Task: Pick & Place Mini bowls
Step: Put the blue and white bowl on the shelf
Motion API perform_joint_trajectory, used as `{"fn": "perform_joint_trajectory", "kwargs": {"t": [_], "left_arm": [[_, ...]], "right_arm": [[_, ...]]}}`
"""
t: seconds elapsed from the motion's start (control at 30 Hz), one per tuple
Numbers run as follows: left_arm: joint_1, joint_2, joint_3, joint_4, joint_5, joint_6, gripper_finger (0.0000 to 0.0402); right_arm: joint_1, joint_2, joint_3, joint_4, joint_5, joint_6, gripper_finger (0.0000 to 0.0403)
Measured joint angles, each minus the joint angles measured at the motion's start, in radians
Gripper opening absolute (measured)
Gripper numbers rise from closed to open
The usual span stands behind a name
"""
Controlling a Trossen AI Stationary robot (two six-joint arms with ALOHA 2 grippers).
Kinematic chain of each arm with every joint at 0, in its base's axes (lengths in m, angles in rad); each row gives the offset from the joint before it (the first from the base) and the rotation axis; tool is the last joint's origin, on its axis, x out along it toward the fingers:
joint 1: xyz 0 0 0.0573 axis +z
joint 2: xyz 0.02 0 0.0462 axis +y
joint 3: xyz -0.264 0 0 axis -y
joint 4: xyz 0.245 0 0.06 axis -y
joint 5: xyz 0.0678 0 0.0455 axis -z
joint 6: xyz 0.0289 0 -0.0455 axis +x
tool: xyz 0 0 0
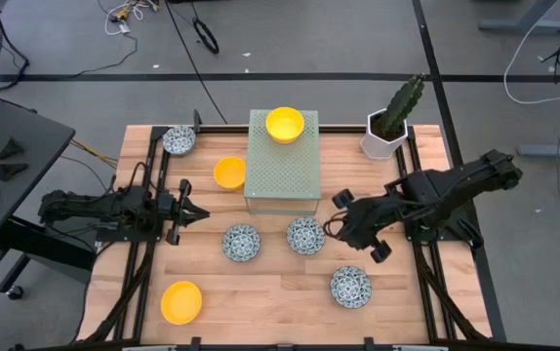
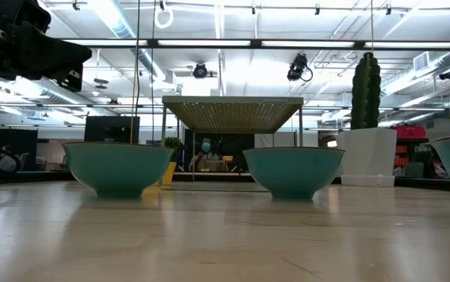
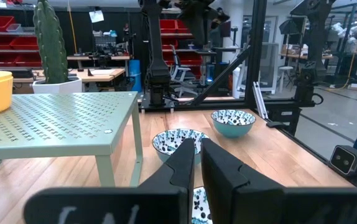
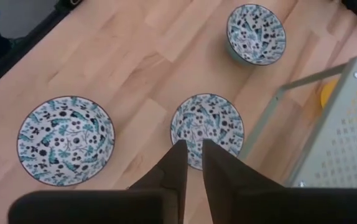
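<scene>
The right arm reaches in high from the counter's right edge, its right pincer clenched on nothing, hovering above a patterned bowl. The left arm lies stretched along the left side — the left pincer is likewise clenched and empty. Seven mini bowls show: four patterned on the counter, and three yellow — one on the green perforated stand, one beside it, one near the front-left corner.
</scene>
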Motion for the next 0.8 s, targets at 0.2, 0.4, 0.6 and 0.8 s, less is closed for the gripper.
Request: {"fn": "perform_joint_trajectory", "kwargs": {"t": [0.2,0.4,0.6,0.8], "left_arm": [[0.000,0.000,0.000,0.000,0.000,0.000,0.0034],[0.000,0.000,0.000,0.000,0.000,0.000,0.0034],[0.000,0.000,0.000,0.000,0.000,0.000,0.0034],[0.000,0.000,0.000,0.000,0.000,0.000,0.0034]], "right_arm": [[0.008,0.001,0.000,0.000,0.000,-0.027,0.0071],[0.008,0.001,0.000,0.000,0.000,-0.042,0.0094],[0.007,0.001,0.000,0.000,0.000,-0.071,0.0110],[0.007,0.001,0.000,0.000,0.000,-0.131,0.0116]]}}
